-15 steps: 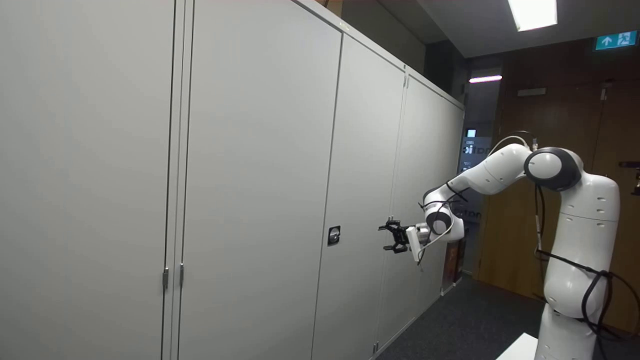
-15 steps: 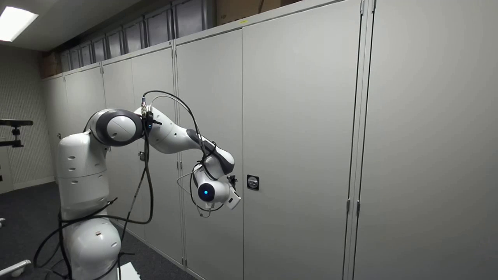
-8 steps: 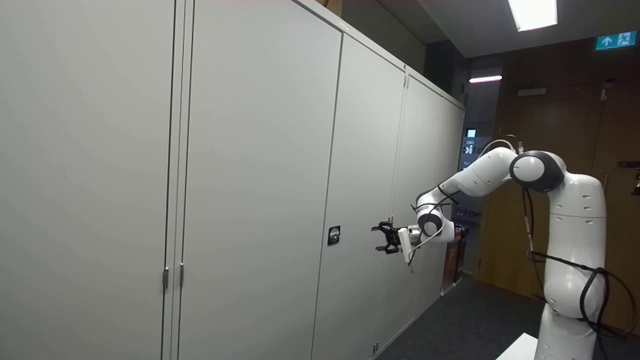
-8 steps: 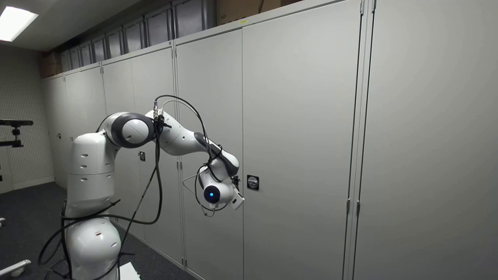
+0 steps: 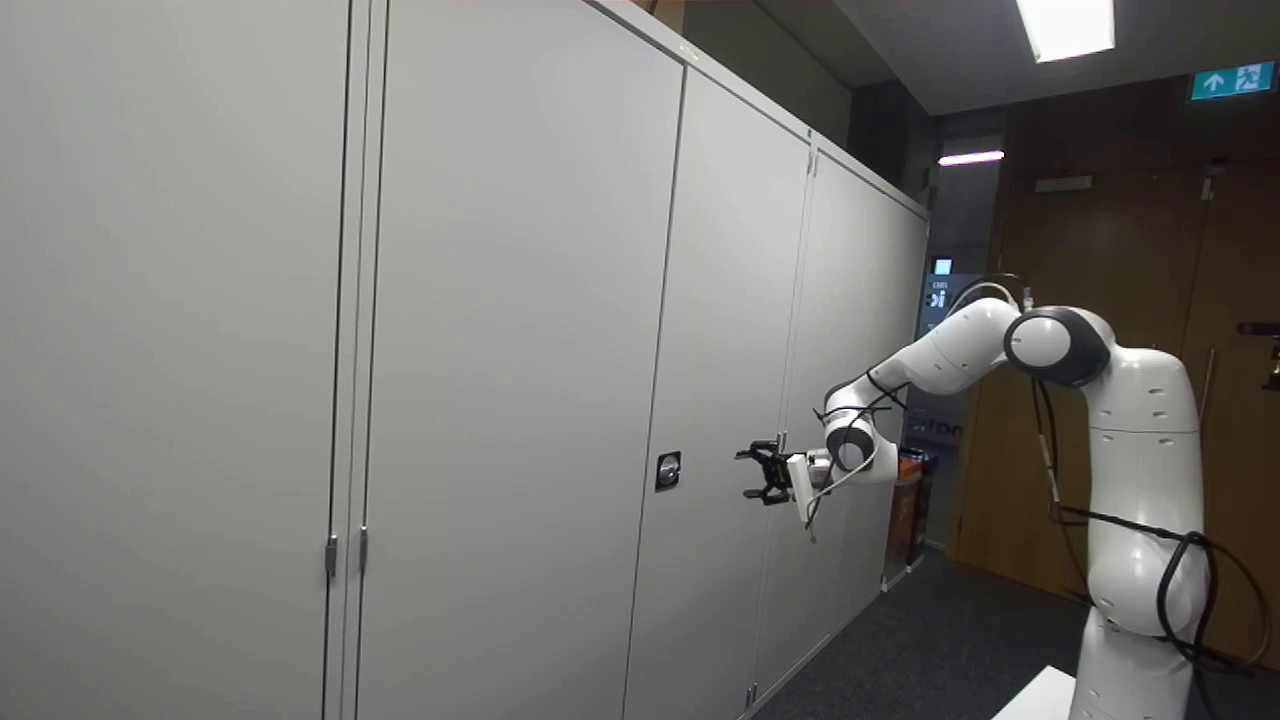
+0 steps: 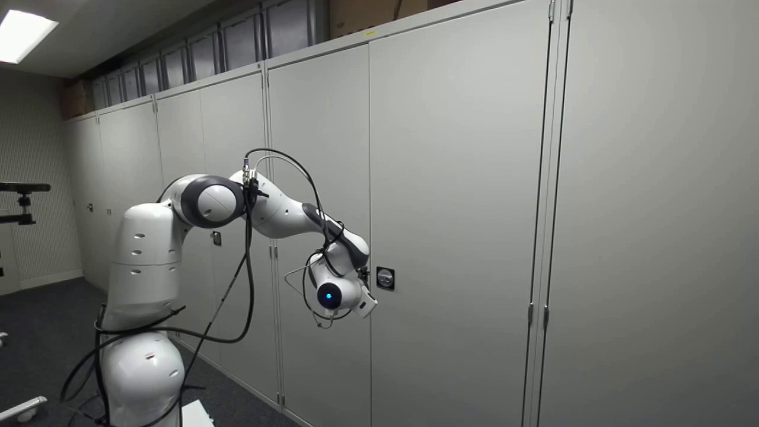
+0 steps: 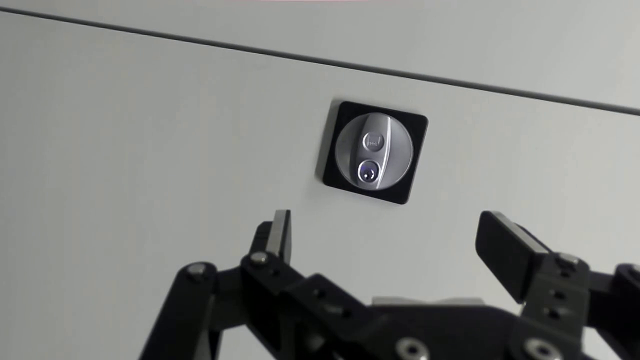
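Claw (image 7: 385, 232) spread wide, nothing between the fingers (image 7: 281, 235), touching nothing. Nearest thing: rotary lock knob (image 7: 374, 150) with a raised grip bar (image 7: 371, 157), on a square black backplate (image 7: 416, 128). It's on the cabinet's right-hand door (image 6: 456, 178), just in from that door's left edge and well below its top edge. Knob sits ahead of the fingertips, near but apart.

Step in hand reads as lining up on the knob. To do it well, I'd:
- Keep the finger orientation: one above, one below, bar running across the gap. Good match.
- Trim the roll slightly. Door seam (image 7: 320, 60) slants in the wrist view, so pads would meet the bar a bit skewed.
- Check the offset toward the seam edge; can't tell how much is just camera parallax.
- Go in square to the door, slow at the end. Bar looks shallow and slick: get tips well past its crest, but don't jam the backplate. Squeeze evenly.

Counts: 1 arm (image 6: 278, 213), 1 claw, 2 fingers. 1 knob, 1 backplate, 1 key cylinder (image 7: 368, 172). 2 doors on this cabinet. At least 2 more cabinet locks (image 6: 216, 238) farther along the row, in an exterior view. Grey crates (image 6: 289, 35) on top: about 8, far ones too small to be sure. 1 exit sign (image 5: 1232, 82).
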Tool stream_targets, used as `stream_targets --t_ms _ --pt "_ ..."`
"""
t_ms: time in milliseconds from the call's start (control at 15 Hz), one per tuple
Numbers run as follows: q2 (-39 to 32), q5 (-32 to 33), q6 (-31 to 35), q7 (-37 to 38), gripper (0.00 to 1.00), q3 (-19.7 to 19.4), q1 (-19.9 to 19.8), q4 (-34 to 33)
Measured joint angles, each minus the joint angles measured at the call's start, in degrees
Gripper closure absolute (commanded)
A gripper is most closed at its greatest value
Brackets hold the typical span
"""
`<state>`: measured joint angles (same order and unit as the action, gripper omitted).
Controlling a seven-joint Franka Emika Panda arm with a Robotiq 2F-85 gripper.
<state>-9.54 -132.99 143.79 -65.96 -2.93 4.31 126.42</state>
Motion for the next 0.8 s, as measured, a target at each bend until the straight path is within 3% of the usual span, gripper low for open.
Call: stream_targets --t_ms 400,800 --pt "-0.4 -0.3 0.1 -1.7 0.0 -0.1 0.0 0.6" --pt "-2.4 -8.9 -2.7 -13.4 0.0 -0.1 0.2 0.5"
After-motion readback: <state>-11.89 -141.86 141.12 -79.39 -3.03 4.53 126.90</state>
